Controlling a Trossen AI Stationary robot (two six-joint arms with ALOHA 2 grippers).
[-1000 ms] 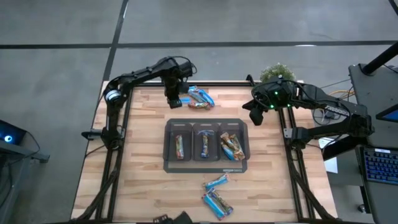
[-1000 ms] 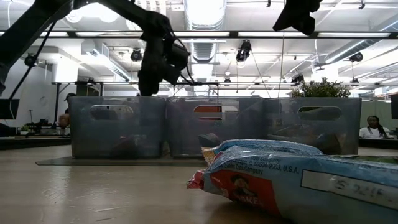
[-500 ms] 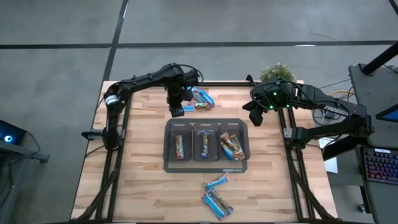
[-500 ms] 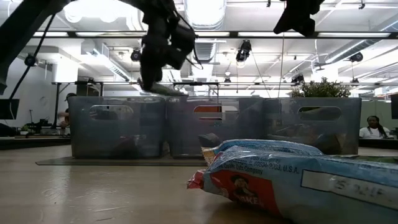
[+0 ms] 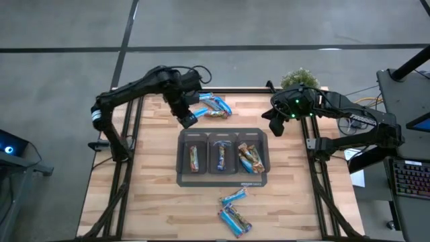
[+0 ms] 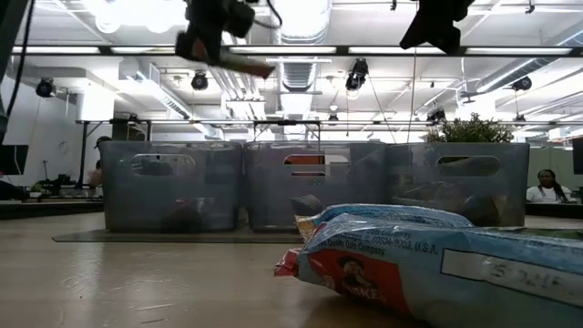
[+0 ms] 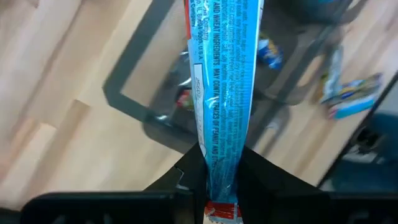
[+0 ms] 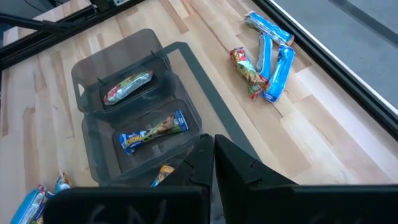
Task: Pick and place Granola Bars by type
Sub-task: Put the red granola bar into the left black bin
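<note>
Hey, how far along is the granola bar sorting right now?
Partly done: the three-bin tray already holds bars in each compartment. In hand: the left pincer grips a light blue bar, lifted above the table. Left: a pile near the far edge and another cluster at the near edge. The right pincer waits, shut.

Left arm: raised, reaching over the far left of the tabletop.
Left hand point(image 5: 189, 119): clamped, fingers point(image 7: 261, 171) pinching a wrapper.
Right arm: folded at far right.
Right hand point(image 5: 275, 125): fingers together, idle.

Three bin compartments point(image 5: 222, 156), two arms point(image 5: 134, 91), and roughly a dozen bars point(image 5: 234, 220).
</note>
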